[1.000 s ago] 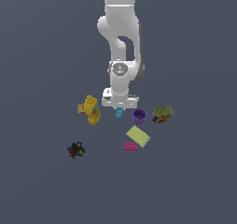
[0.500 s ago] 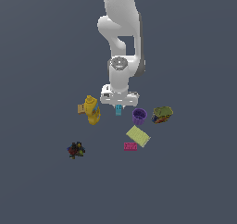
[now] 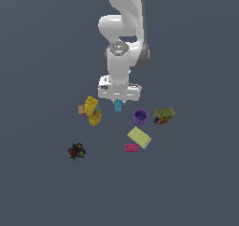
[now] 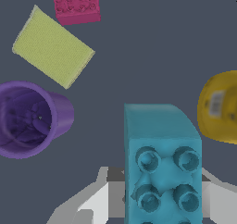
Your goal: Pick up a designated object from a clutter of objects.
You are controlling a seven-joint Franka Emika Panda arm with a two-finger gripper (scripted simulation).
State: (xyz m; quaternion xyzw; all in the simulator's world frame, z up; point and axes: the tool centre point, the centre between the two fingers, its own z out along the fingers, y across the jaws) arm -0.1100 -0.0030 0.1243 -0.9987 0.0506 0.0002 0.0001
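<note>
Two cameras: one high and wide, one tight on the wrist
Exterior view looks down from far off, taking in arm (image 3: 122, 47) and all clutter; wrist view faces the floor, close, brick (image 4: 162, 165) filling it; both share brick (image 3: 118, 105), cup (image 3: 140, 117) (image 4: 28, 119), pad (image 3: 139, 137) (image 4: 52, 47), pink brick (image 3: 131, 148) (image 4: 77, 7), bottle (image 3: 93, 110) (image 4: 219, 107)

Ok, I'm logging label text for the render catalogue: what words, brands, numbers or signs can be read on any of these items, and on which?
No text can be read on anything.
Yellow plastic bottle: a pale label patch with grey marks, too blurred to read.
Green-orange can: multicoloured print, too small to read.
Cyan studded building brick, pink flat brick, purple cup, pale yellow-green pad: no markings visible.
</note>
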